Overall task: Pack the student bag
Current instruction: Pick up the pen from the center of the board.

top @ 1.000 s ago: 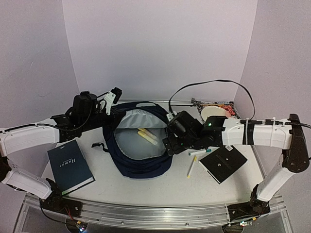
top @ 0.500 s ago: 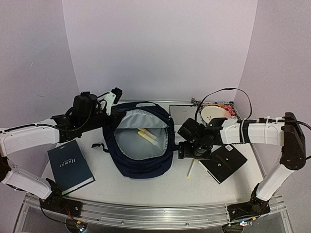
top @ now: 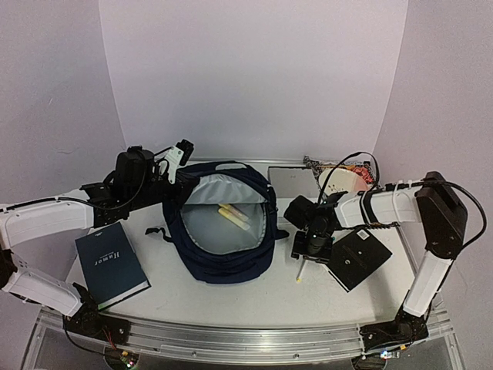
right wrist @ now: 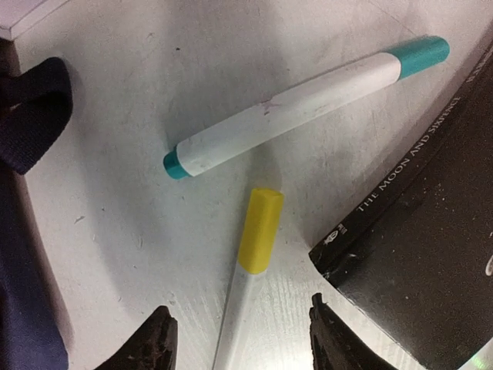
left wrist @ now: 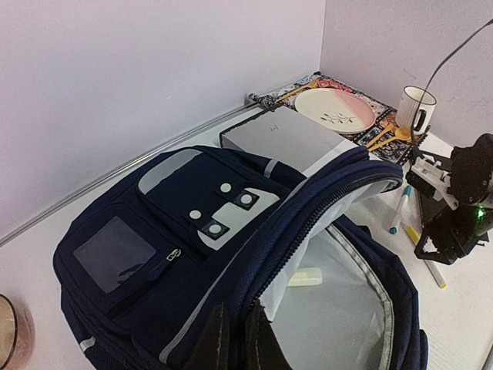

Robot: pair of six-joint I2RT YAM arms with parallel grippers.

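The student bag (top: pixel 231 264), a navy backpack with grey lining, lies open at mid-table. Two pale yellow items (top: pixel 233 215) lie inside it. My left gripper (top: pixel 177 163) is shut on the bag's upper opening rim (left wrist: pixel 266 266) and holds the flap up; its fingertips (left wrist: pixel 217 339) pinch the fabric. My right gripper (top: pixel 310 248) is open and low over a yellow-capped marker (right wrist: pixel 258 231), with one finger (right wrist: pixel 154 339) on each side of it. A teal-capped marker (right wrist: pixel 308 100) lies just beyond it. The bag's edge (right wrist: pixel 23 308) is at that view's left.
A black book (top: pixel 356 260) lies right of the markers, its corner (right wrist: pixel 416 247) close to my right finger. A dark blue hardcover book (top: pixel 112 264) lies front left. A grey box (top: pixel 291 181), plate (top: pixel 343 179) and mug (left wrist: pixel 416 108) stand at the back right.
My right gripper has left the bag's right rim and moved right and down over the markers. My left gripper has kept its hold on the bag's rim.
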